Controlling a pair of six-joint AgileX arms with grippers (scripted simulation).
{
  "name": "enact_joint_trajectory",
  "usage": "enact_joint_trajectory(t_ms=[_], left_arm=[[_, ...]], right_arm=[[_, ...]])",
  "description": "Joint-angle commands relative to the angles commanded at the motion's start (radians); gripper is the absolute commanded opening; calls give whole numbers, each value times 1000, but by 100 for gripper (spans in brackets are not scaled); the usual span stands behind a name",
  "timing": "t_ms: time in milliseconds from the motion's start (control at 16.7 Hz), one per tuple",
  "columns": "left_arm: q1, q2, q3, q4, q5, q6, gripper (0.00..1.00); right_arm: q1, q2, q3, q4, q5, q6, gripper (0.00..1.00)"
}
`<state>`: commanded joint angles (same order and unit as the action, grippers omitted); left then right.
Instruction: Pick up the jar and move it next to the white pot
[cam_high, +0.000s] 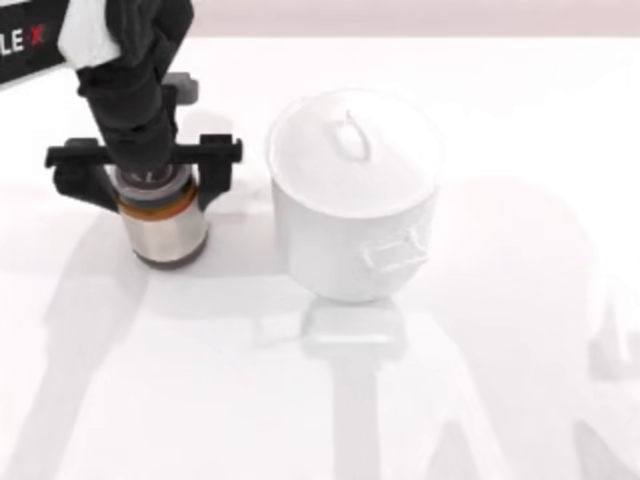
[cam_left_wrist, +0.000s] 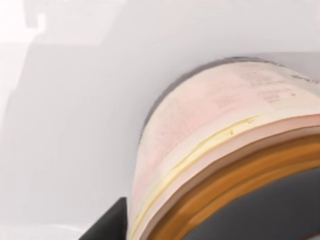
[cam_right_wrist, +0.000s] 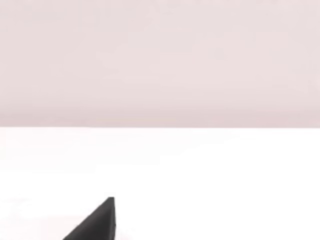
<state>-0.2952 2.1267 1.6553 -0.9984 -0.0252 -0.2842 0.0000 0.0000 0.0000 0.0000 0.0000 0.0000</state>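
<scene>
The jar (cam_high: 165, 225) stands upright on the table at the left, its pale label and orange band showing below the dark lid. It is a short gap to the left of the white pot (cam_high: 355, 225), which has its lid on and its squarish handle facing the front. My left gripper (cam_high: 150, 190) reaches down over the jar's top, open, with one finger on each side of the lid. The jar's label (cam_left_wrist: 210, 130) fills the left wrist view, beside a dark fingertip (cam_left_wrist: 107, 222). My right arm is out of the top view; its wrist view shows only one dark fingertip (cam_right_wrist: 102, 220).
A white tabletop (cam_high: 500, 400) stretches to the right and front of the pot. A white part of my arm with lettering (cam_high: 25, 50) sits at the back left corner.
</scene>
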Motion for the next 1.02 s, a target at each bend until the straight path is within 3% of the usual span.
enact_joint_trajectory(t_ms=[660, 1020], left_arm=[[0, 0, 0, 0, 0, 0, 98], [0, 0, 0, 0, 0, 0, 100]], right_arm=[[0, 0, 0, 0, 0, 0, 100], [0, 0, 0, 0, 0, 0, 100]])
